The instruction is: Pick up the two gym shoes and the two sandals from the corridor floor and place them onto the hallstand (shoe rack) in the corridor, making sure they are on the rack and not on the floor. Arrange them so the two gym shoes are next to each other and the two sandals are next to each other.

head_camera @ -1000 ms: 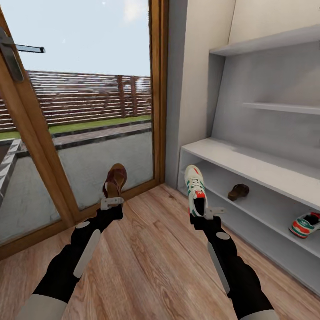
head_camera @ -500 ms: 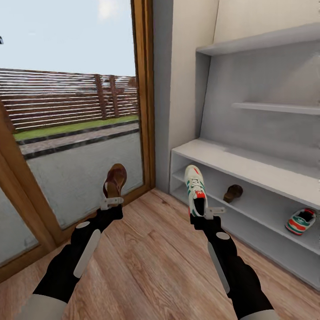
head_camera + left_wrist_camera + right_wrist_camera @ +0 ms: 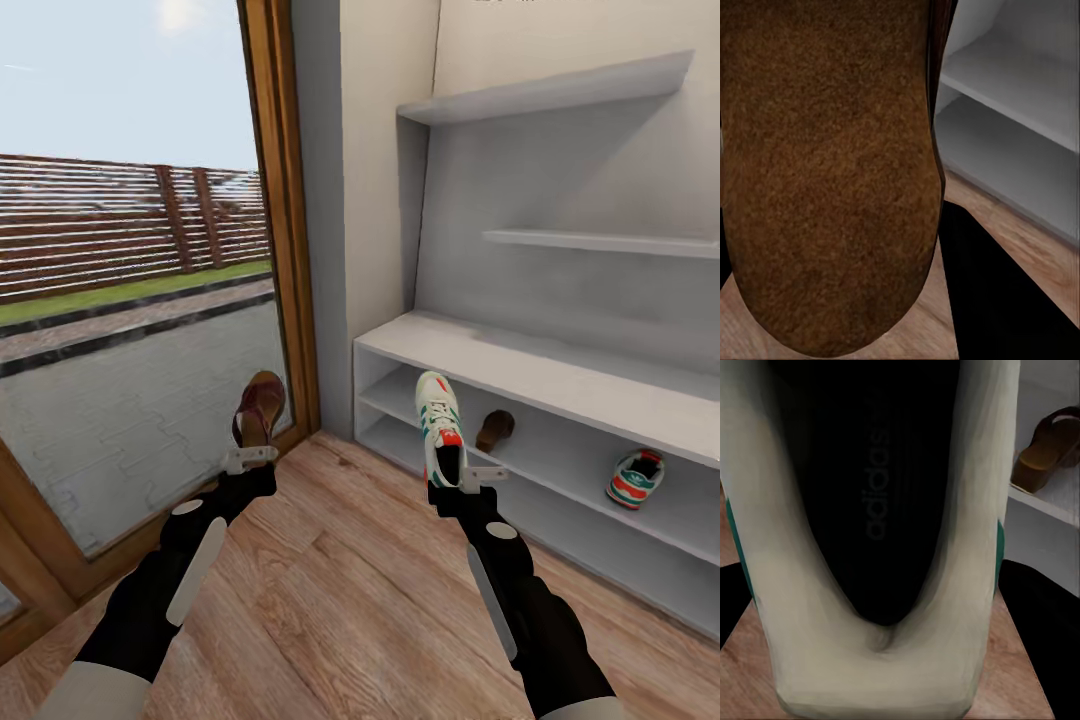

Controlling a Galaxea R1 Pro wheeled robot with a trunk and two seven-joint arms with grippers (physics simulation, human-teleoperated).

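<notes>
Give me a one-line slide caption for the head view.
Each claw holds a shoe, left a sandal, right a sneaker, facing the rack.

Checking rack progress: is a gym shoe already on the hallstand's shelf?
Yes, one gym shoe sits on the hallstand shelf.

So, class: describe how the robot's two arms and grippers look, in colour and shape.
Both arms are black with long pale grey panels and round grey caps. The left gripper and right gripper are black-fingered, with a small light grey bracket at each wrist. No cables or markings show.
</notes>
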